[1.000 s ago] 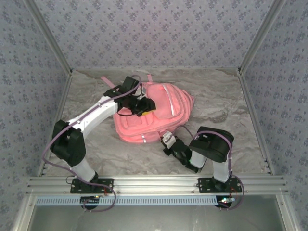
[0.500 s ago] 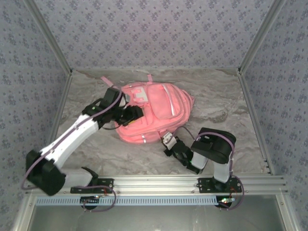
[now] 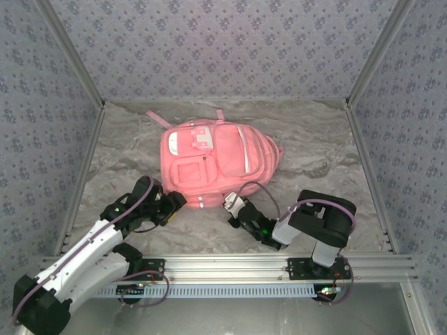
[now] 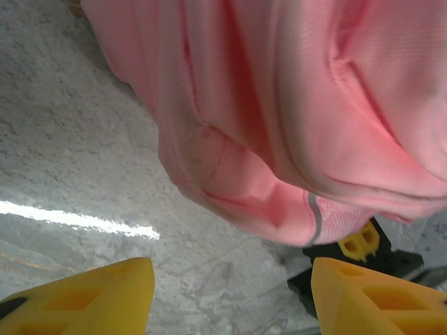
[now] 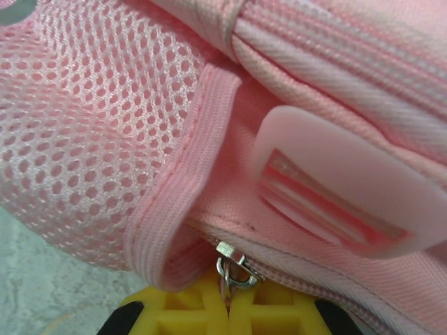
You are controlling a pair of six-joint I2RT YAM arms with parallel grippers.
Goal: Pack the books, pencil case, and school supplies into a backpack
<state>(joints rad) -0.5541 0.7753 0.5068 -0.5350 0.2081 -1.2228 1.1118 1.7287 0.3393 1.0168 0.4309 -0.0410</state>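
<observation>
Pink backpack (image 3: 209, 162) lying front-up at the middle of the desk (image 3: 314, 160). The left hand (image 3: 175, 202), its fingers (image 4: 84, 296) apart and empty, sits just off the backpack's near-left corner. The right hand (image 3: 230, 205), fingers pressed together on the zip pull (image 5: 234, 269), meets the near edge beside a pale buckle (image 5: 335, 188).

backpack (image 4: 279, 105) cut off at top — zipper pull (image 5: 233, 268) end hidden in right claw (image 5: 227, 310).
</observation>
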